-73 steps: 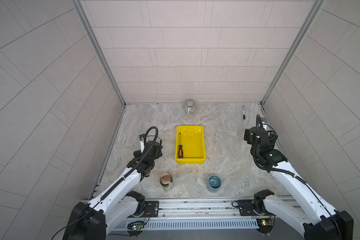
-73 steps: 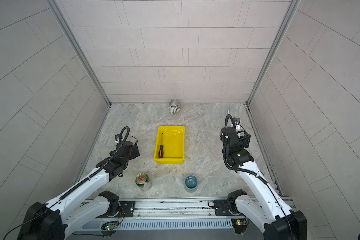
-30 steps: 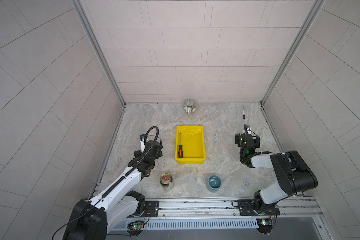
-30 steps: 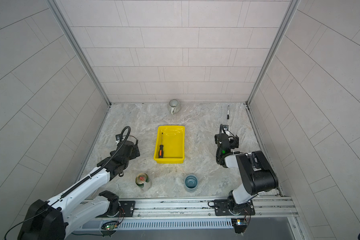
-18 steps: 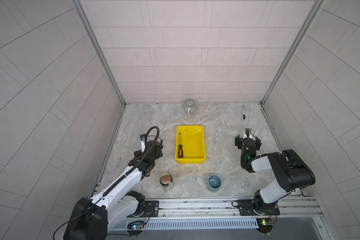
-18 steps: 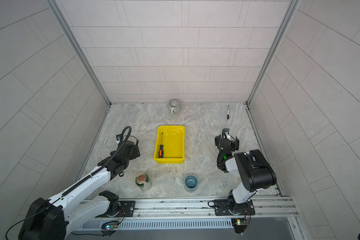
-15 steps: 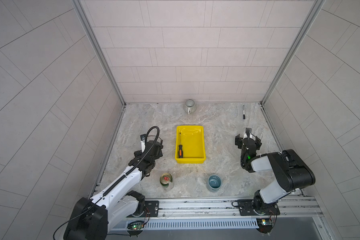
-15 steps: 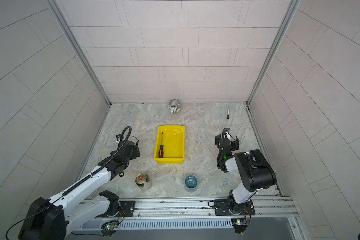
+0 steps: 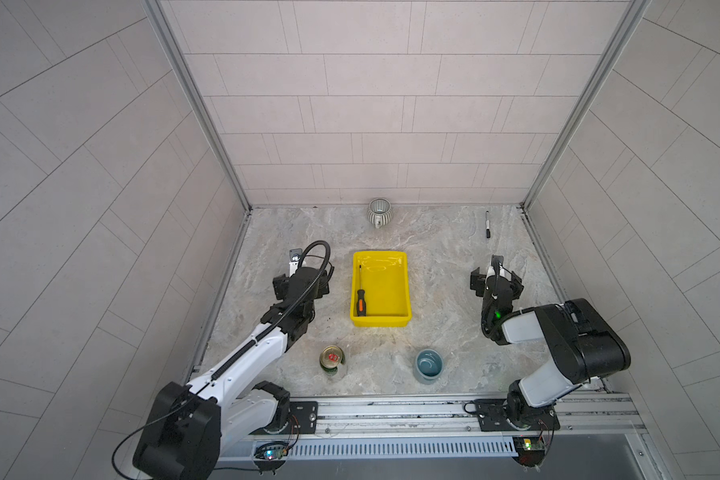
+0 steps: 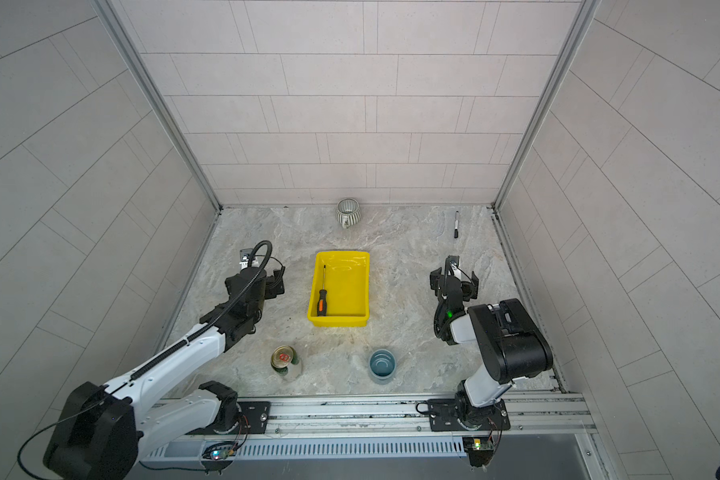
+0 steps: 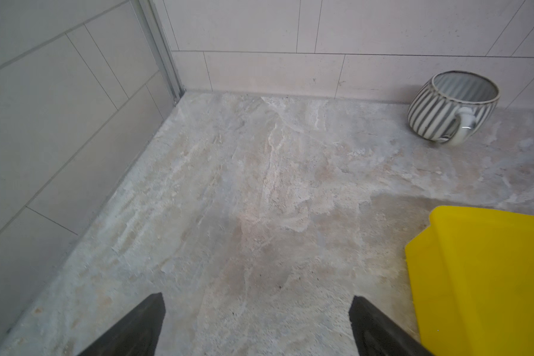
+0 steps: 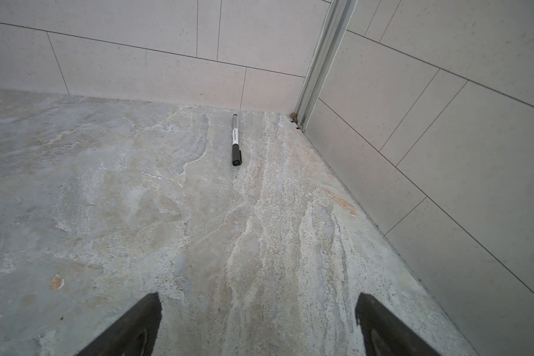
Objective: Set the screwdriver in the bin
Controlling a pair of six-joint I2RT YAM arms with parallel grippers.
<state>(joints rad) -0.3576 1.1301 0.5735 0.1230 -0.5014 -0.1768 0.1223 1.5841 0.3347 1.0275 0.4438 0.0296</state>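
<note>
In both top views the screwdriver [image 9: 360, 297] [image 10: 322, 297], black-handled with an orange stripe, lies inside the yellow bin [image 9: 395, 320] [image 10: 360, 318] along its left wall, shaft pointing to the back. My left gripper [image 9: 302, 284] [image 10: 256, 282] hovers left of the bin, open and empty; its wrist view shows the gripper [image 11: 256, 311] over bare floor with the bin's corner [image 11: 475, 271] beside it. My right gripper [image 9: 495, 282] [image 10: 454, 280] stands open and empty, well right of the bin; the gripper [image 12: 256, 311] spans only floor in its wrist view.
A striped mug [image 9: 379, 212] [image 11: 450, 106] stands at the back wall. A black marker pen [image 9: 487, 224] [image 12: 235, 140] lies near the back right corner. A can [image 9: 332, 358] and a blue-grey cup [image 9: 429, 365] stand at the front. Tiled walls enclose three sides.
The right arm has folded back and low towards its base, its gripper drifting slightly left and staying open. The left arm has moved slightly towards the back; the screwdriver and bin have not moved.
</note>
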